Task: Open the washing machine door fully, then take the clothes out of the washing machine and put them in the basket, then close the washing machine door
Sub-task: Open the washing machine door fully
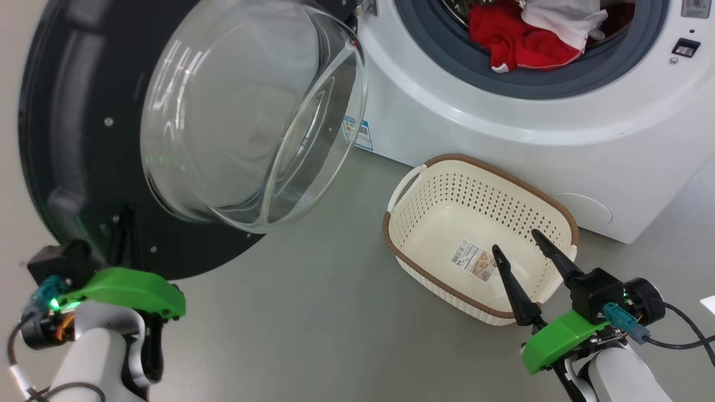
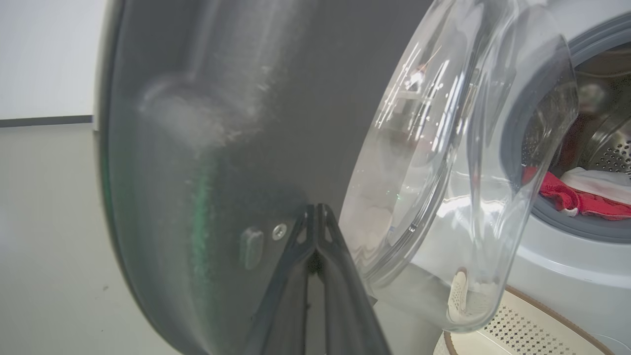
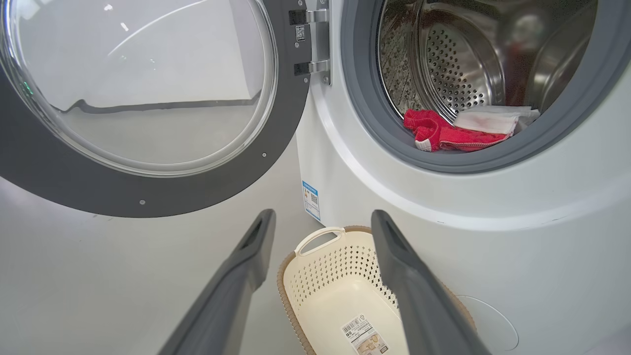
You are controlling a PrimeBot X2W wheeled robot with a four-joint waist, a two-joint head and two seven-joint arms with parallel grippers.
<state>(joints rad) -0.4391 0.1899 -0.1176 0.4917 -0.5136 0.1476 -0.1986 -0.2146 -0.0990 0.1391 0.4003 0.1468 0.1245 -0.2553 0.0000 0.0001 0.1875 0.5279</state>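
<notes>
While the large round door with its wide glossy black rim stands swung open at ten o'clock in the head view, its bulging clear glass bowl window points toward the middle of the scene. At one o'clock sits the big white boxy front-loading washing machine, its mouth ringed by a grey rubber gasket. The bright red fabric clothes lie in that mouth at twelve to one o'clock, draped on the lower lip of the gasket, with a white cloth piece resting on top of them. From the right wrist, the perforated steel drum shows behind them.

On the grey floor, just in front of the machine at about four o'clock, stands the small cream plastic basket with perforated sides and a brown woven-look rim; a paper sticker lies on its bottom (no garment is in it).

Low at eight o'clock, the left gripper has its two dark fingers pressed together, holding nothing, tips at the door's black inner face near a small screw; contact cannot be told. At five o'clock the right gripper is spread wide and empty above the basket's near edge.
</notes>
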